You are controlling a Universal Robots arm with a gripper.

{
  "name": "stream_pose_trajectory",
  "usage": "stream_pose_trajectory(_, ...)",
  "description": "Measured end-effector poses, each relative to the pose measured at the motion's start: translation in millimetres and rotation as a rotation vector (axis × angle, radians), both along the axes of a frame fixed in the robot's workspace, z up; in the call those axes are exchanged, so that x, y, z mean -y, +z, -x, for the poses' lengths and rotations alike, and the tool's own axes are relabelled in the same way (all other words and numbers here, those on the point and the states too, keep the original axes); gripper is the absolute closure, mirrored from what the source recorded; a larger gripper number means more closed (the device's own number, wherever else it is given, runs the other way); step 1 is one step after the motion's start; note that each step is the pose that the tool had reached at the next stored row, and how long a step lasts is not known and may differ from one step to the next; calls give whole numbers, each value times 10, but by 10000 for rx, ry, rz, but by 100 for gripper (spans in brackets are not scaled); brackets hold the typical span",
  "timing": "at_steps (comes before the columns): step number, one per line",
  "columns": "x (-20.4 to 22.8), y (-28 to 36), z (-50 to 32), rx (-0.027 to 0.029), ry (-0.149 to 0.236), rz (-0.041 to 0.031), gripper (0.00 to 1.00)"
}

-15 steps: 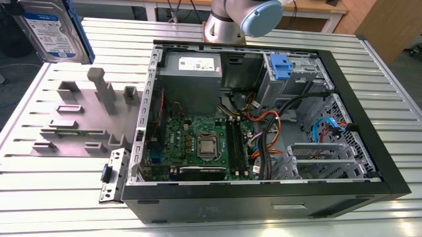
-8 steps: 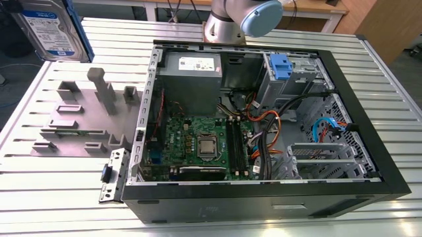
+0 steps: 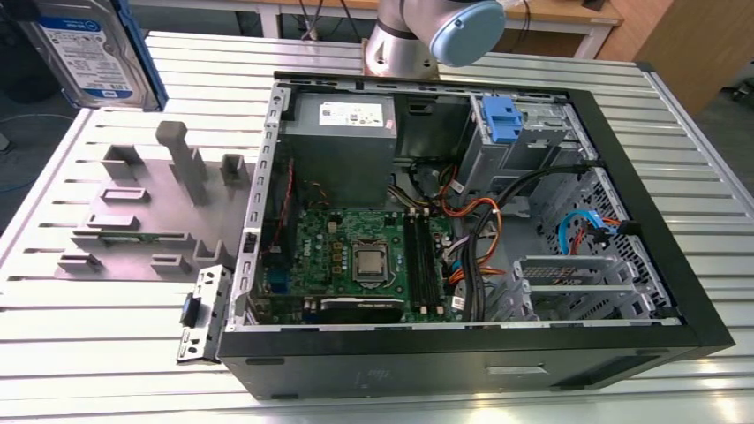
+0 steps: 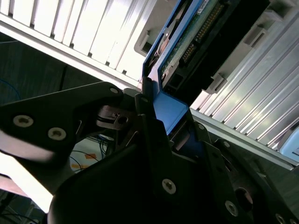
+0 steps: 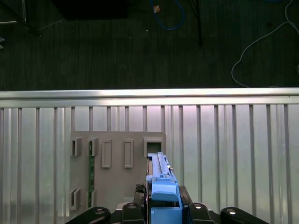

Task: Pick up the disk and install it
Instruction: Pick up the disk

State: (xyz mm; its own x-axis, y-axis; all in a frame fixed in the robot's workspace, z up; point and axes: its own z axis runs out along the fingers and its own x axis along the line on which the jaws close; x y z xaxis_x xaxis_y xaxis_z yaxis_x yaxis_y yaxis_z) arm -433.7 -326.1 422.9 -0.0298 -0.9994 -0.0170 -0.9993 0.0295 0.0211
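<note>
Count: one disk [image 3: 87, 55], one open computer case [image 3: 471, 364], one grey fixture plate [image 3: 130, 231], one robot arm [image 3: 415, 34].

Surface: slatted aluminium counter [image 3: 106, 353]. The case lay on its side across the middle of the counter with the motherboard [image 3: 353, 258] exposed. A grey power supply [image 3: 342, 125] and a blue drive-cage bracket [image 3: 501, 119] sat along the case wall nearest the arm's base. The fixture plate lay flat between the case and the counter edge at the exterior view's left, and carried several upright posts and slots.

Room: in the first wrist view a dark floor [image 5: 107, 51] lay beyond the counter [image 5: 233, 140] edge, with a blue cable [image 5: 168, 10] and a white cable [image 5: 262, 41] on it.

Disk: silver-grey body with a white-and-blue label, framed by blue carrier rails. It was held upright in the air over the counter corner at the exterior view's upper left, apart from the plate. In the first wrist view it appeared edge-on [image 5: 161, 186] over the fixture plate [image 5: 117, 179]. In the second wrist view its [image 4: 198, 30] green circuit-board side showed.

Jaws: the gripper [image 4: 173, 122] [image 5: 163, 212] was closed narrow on the disk's blue carrier end, with black fingers [image 4: 145, 109] on either side of the rail.
</note>
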Motion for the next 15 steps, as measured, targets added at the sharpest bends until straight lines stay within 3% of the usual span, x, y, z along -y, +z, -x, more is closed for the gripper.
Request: stream_pose_trajectory(15, 0, 88, 0, 2, 0, -2, 64)
